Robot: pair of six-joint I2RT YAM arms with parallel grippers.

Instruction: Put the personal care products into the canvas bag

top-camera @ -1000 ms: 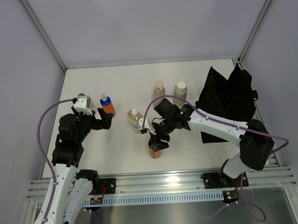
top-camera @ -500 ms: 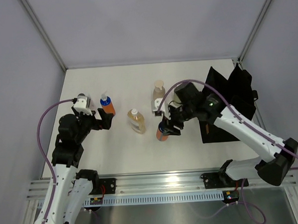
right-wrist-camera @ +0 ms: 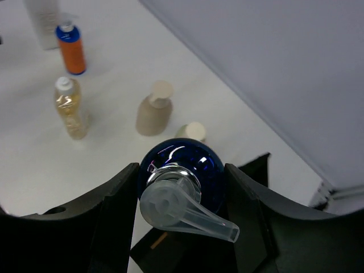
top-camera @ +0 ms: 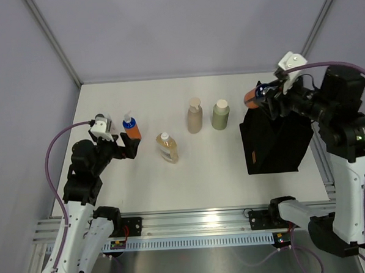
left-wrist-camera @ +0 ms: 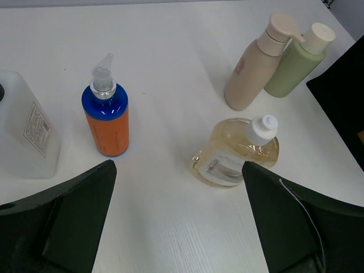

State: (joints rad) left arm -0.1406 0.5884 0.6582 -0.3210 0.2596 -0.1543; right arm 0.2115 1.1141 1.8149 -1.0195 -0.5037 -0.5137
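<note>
The white desk (top-camera: 234, 189) carried the black canvas bag (top-camera: 275, 147) at its right side, standing with the mouth upward. The right pincer (top-camera: 265, 99) hung high over the far left corner of this bag, clamped on an orange bottle (top-camera: 252, 97). The bottle's blue cap faced the wrist camera, so its long axis ran from the wrist nearly level out over the desk. In my judgement the bag's mouth lay below the bottle and a little to the near right, so the release needed a small shift that way (the opening itself was hard to make out).

The left pincer (left-wrist-camera: 179, 227) waited with its jaws apart and empty, near the second orange bottle (top-camera: 130, 128) and the clear bottle (top-camera: 102, 125). The amber bottle (top-camera: 168, 148), the tan pump (top-camera: 195, 116) and the olive-green bottle (top-camera: 220, 115) stood between the two arms.
</note>
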